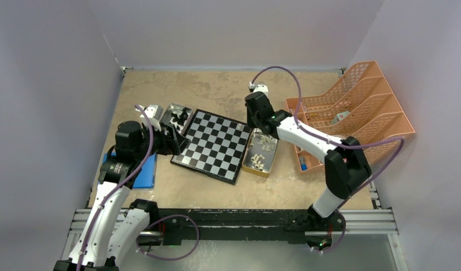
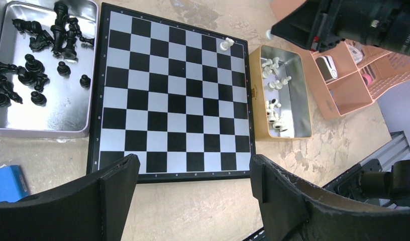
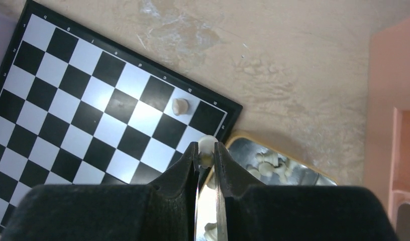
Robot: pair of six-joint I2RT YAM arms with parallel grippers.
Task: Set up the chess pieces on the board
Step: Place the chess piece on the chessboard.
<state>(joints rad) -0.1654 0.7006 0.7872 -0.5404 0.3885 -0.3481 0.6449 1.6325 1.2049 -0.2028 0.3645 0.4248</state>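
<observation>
The board (image 1: 214,145) lies mid-table, also seen in the left wrist view (image 2: 173,95) and the right wrist view (image 3: 87,115). One cream-white chess piece (image 3: 180,106) stands on a square near the board's far right corner (image 2: 225,44). My right gripper (image 3: 206,153) is shut on another cream-white chess piece (image 3: 207,144), held above the board's right edge beside the gold tray (image 3: 273,165) of white pieces. My left gripper (image 2: 193,175) hangs open over bare table at the board's left edge, holding nothing. Black chess pieces (image 2: 37,55) lie in the silver tray (image 2: 67,118).
An orange file rack (image 1: 352,113) stands at the right. A blue block (image 1: 143,169) lies by the left arm. The gold tray (image 1: 261,153) touches the board's right side, the silver tray (image 1: 170,112) its far left corner. Walls enclose the table.
</observation>
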